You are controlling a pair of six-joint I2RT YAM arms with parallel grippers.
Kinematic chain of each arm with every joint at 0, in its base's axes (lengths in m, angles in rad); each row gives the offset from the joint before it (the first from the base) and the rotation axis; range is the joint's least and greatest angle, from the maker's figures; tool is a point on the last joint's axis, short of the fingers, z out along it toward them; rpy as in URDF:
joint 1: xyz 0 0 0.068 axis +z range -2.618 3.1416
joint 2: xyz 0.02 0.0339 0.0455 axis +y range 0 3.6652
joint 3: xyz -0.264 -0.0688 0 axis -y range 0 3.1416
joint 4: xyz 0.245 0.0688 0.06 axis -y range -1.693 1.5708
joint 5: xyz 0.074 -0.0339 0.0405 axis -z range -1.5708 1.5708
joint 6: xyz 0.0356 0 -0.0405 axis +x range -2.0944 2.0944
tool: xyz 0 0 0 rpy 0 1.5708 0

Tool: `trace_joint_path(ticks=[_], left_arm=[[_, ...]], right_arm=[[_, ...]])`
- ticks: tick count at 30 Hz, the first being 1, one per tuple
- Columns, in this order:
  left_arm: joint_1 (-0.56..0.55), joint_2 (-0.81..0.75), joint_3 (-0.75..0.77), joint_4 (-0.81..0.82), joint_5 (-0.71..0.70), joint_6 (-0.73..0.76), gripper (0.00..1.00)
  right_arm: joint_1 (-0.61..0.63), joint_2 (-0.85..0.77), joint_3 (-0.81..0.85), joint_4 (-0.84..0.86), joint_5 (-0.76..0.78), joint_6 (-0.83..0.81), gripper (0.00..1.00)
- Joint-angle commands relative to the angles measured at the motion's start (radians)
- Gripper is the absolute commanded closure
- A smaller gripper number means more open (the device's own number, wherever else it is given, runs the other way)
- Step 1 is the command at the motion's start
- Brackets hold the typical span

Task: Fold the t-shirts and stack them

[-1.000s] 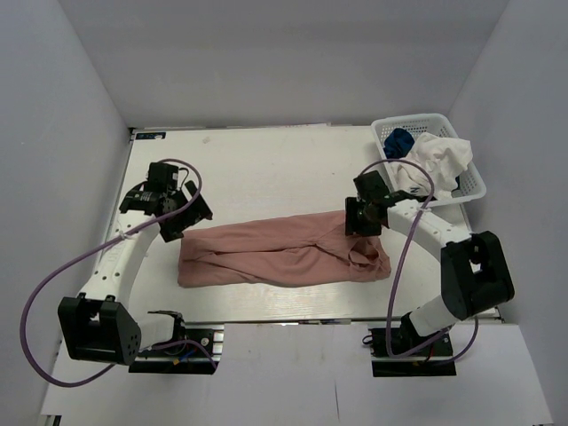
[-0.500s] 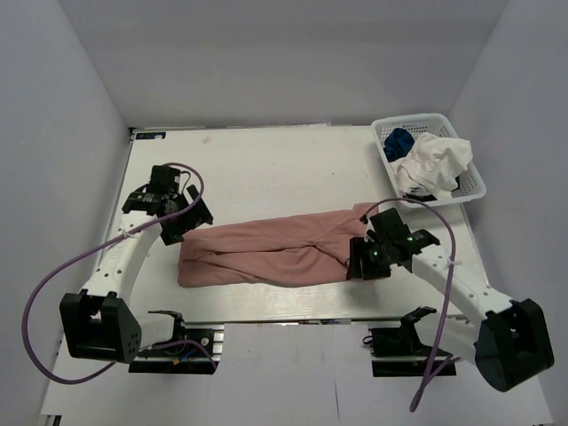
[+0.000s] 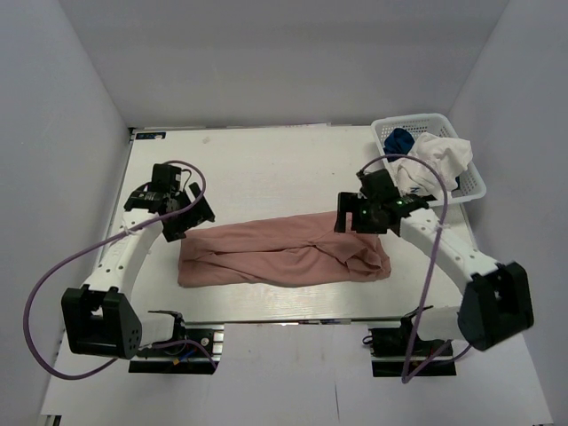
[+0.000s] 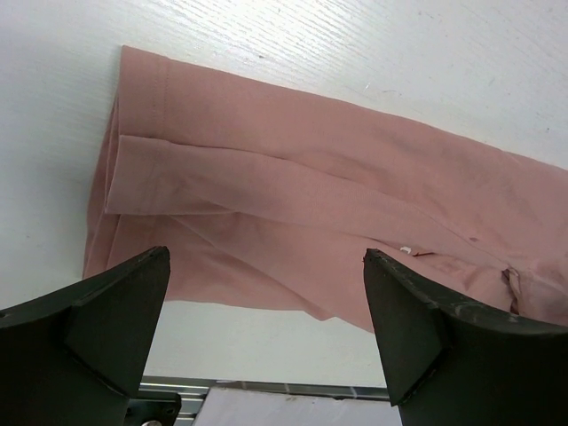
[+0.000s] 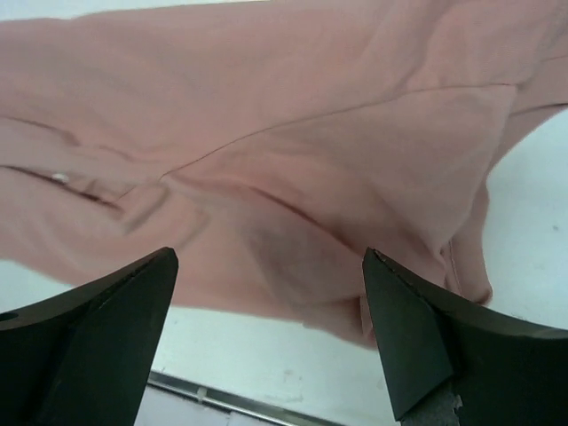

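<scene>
The folded pink shirt [image 3: 284, 250] lies flat on the table [image 3: 266, 160]; the left gripper [image 4: 266, 257] hangs spread above its left end, the right gripper [image 5: 269, 257] spread, empty, above its right end

top view: blue t-shirt [image 3: 399, 139] partly hidden under white t-shirt [image 3: 435, 160], both covering the inside of the basket [image 3: 410, 118], upper right of frame | right gripper [image 3: 348, 220] covers upper right edge of pink t-shirt [image 3: 275, 253] | left wrist: pink t-shirt runs off right edge; pale speck [image 4: 406, 249], lower right, too small to read | right wrist: pink t-shirt cut by left, top and right edges
</scene>
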Motion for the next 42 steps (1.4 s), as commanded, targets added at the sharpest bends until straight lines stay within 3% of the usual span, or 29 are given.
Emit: trace_joint_path(ticks=[1, 5, 14, 17, 23, 28, 37, 42], left_arm=[[-0.005, -0.006, -0.004, 0.021, 0.019, 0.011, 0.00], [-0.005, -0.026, -0.004, 0.012, 0.019, 0.011, 0.00], [-0.005, -0.012, -0.067, 0.041, 0.008, 0.011, 0.00], [-0.005, 0.009, -0.067, 0.041, 0.008, 0.011, 0.00], [-0.014, 0.029, -0.105, 0.161, 0.128, 0.021, 0.00], [-0.089, 0.139, -0.147, 0.214, 0.110, 0.011, 0.00], [-0.219, 0.336, -0.216, 0.283, 0.090, -0.068, 0.00], [-0.302, 0.376, -0.306, 0.283, 0.135, -0.166, 0.00]], right_arm=[[-0.002, 0.107, 0.001, 0.079, 0.020, 0.001, 0.10], [0.003, 0.135, -0.106, 0.109, -0.067, 0.016, 0.10], [0.055, -0.092, -0.414, 0.216, -0.365, 0.069, 0.10], [0.055, -0.130, -0.430, 0.140, -0.253, 0.047, 0.10], [0.053, -0.146, -0.240, 0.047, -0.048, 0.069, 0.10], [0.044, -0.134, -0.206, 0.020, 0.066, 0.142, 0.10], [0.029, 0.139, -0.234, 0.139, 0.138, 0.188, 0.10], [0.016, 0.353, -0.099, 0.196, 0.131, 0.127, 0.10]])
